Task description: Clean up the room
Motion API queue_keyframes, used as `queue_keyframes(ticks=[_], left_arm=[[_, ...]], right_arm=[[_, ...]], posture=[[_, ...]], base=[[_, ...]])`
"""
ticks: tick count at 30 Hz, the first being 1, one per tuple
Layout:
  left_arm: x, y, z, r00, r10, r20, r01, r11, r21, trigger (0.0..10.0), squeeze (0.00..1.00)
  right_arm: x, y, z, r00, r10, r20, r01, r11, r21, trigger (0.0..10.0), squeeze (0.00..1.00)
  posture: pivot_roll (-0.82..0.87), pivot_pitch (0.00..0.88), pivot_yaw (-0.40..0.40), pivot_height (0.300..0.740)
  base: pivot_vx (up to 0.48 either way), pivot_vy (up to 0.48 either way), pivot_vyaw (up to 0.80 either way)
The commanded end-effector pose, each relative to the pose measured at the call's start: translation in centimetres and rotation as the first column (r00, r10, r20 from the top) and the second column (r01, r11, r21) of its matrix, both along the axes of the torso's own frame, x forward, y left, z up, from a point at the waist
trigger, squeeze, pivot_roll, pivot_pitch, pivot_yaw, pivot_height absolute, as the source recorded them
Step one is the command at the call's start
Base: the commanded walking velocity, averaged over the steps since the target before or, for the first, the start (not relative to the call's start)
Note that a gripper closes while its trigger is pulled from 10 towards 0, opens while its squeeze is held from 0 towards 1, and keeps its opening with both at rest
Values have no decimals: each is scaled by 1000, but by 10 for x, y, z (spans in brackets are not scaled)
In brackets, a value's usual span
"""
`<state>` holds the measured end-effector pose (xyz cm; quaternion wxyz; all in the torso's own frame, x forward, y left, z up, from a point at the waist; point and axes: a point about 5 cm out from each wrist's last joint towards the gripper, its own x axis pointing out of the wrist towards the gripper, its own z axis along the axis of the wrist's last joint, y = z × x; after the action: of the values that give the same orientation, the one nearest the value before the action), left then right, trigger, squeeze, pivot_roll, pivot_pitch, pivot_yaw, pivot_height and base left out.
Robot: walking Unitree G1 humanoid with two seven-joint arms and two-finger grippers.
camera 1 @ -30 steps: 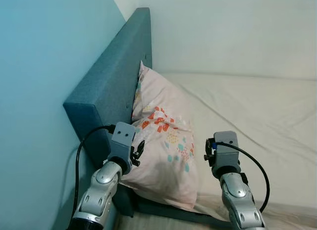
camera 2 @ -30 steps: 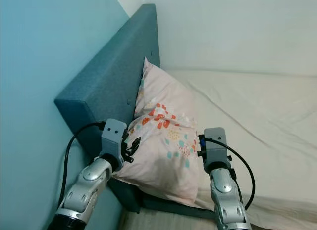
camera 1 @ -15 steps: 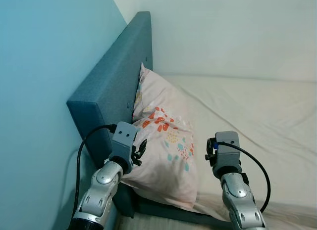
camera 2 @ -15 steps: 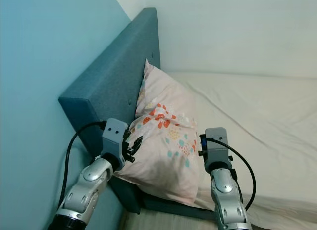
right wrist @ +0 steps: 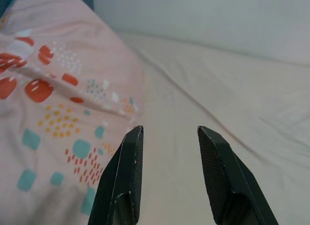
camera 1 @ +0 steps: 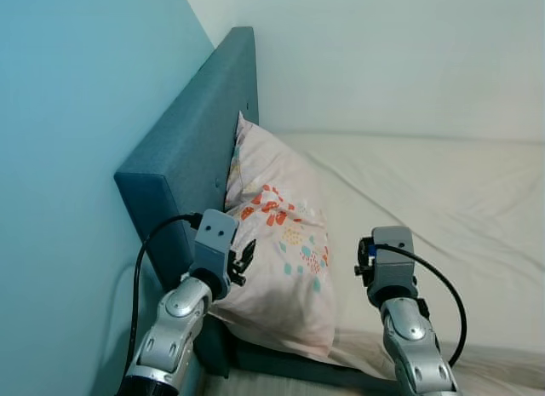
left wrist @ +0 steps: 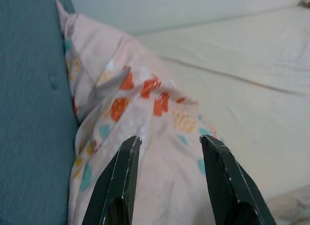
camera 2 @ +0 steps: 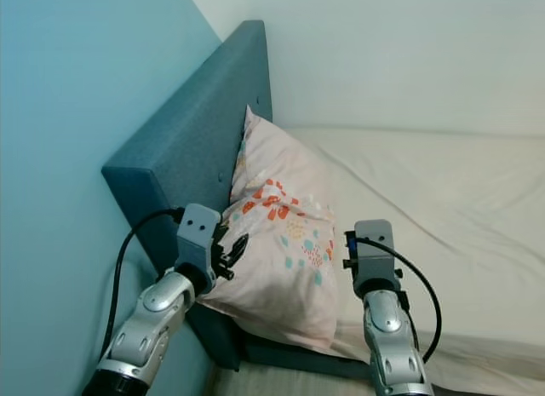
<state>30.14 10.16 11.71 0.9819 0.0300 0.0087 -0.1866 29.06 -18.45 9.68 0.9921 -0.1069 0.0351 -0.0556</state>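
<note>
The pillow leans unmoved against the headboard; both released pincers, left pincer and right pincer, have barely shifted beside it. Pillow placement appears finished.

Soft printed cloth pillow, matt woven fabric headboard, creased sheet

The view has swung slightly; both pincers and the pillow keep their places.
</note>
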Motion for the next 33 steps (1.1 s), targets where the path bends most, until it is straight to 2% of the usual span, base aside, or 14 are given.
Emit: queue_keyframes(ticks=[1,16,33], left_arm=[[-1,-1,-2,1000,-11,-4,11,1000,-3,10000,0],[-2,0,-2,1000,-11,-3,11,1000,-9,10000,0],[-6,5,-6,1000,-3,-20,3,1000,-23,10000,0]], right_arm=[[0,-1,-3,1000,-5,-18,5,1000,0,10000,0],[-1,0,-4,1000,-2,-22,1,1000,-4,10000,0],[0,4,-5,1000,19,-25,-19,1000,0,10000,0]], posture=[[-49,50,16,736],[-50,50,12,736],[-43,40,7,736]], base=[[386,0,0],[370,0,0],[0,0,0]])
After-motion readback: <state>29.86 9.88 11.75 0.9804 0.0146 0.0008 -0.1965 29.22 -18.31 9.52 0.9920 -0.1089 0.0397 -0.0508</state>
